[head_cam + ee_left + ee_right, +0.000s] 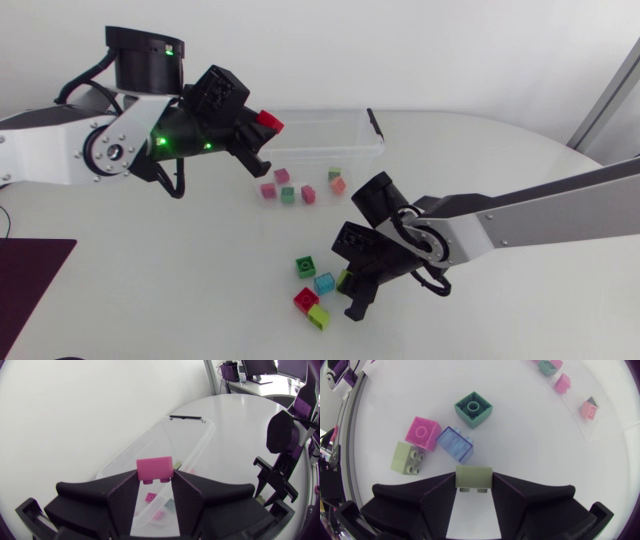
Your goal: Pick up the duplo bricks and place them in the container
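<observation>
My left gripper (262,132) is shut on a red brick (268,122) and holds it above the left end of the clear container (362,150). In the left wrist view this brick (155,468) looks pink between the fingers, with the container (200,440) below. My right gripper (352,287) is low over the table, shut on a pale green brick (474,478) that shows yellow-green (343,277) from above. Loose beside it lie a green brick (306,266), a blue one (324,283), a red one (305,299) and a lime one (318,317).
Several small bricks lie in the container, among them a pink one (268,190) and an orange one (338,185). A black clip (374,121) sits on its right end. A dark mat (30,285) covers the table's front left corner.
</observation>
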`<action>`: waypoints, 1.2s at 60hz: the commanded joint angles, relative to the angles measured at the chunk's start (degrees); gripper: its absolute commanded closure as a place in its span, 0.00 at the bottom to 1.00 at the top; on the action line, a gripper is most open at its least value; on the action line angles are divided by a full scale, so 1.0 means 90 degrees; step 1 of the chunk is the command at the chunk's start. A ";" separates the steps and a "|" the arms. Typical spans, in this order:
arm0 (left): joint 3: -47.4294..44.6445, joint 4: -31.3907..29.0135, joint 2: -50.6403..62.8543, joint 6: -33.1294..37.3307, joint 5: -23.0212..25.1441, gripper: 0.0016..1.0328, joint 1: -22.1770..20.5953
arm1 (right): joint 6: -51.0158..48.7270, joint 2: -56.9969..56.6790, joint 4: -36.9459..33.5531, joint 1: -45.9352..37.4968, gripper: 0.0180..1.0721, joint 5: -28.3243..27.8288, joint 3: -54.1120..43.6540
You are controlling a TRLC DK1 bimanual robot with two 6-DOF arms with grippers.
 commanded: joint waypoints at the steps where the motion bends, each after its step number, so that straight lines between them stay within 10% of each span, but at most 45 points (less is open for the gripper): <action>1: 0.0308 0.0156 0.0400 -0.0212 0.0013 0.68 0.0066 | -0.0059 0.0119 0.0009 0.0055 0.73 0.0019 0.0045; 19: 0.1168 0.0585 0.1493 -0.0612 -0.0163 0.60 0.0358 | -0.0069 -0.1072 -0.0714 -0.0033 0.74 0.0038 -0.0102; 23: 0.1422 0.0595 0.1757 -0.0681 -0.0153 0.18 0.0427 | -0.0079 -0.1492 -0.1017 -0.0131 0.74 0.0077 -0.0014; 26: 0.1412 0.0625 0.1757 -0.0681 -0.0163 0.06 0.0427 | -0.0089 -0.1756 -0.1222 -0.0228 0.74 0.0077 0.0113; 72: -0.1830 -0.0811 -0.0724 0.1224 0.1478 0.06 -0.0032 | 0.0527 -0.0740 -0.1026 -0.1527 0.73 0.0048 0.3609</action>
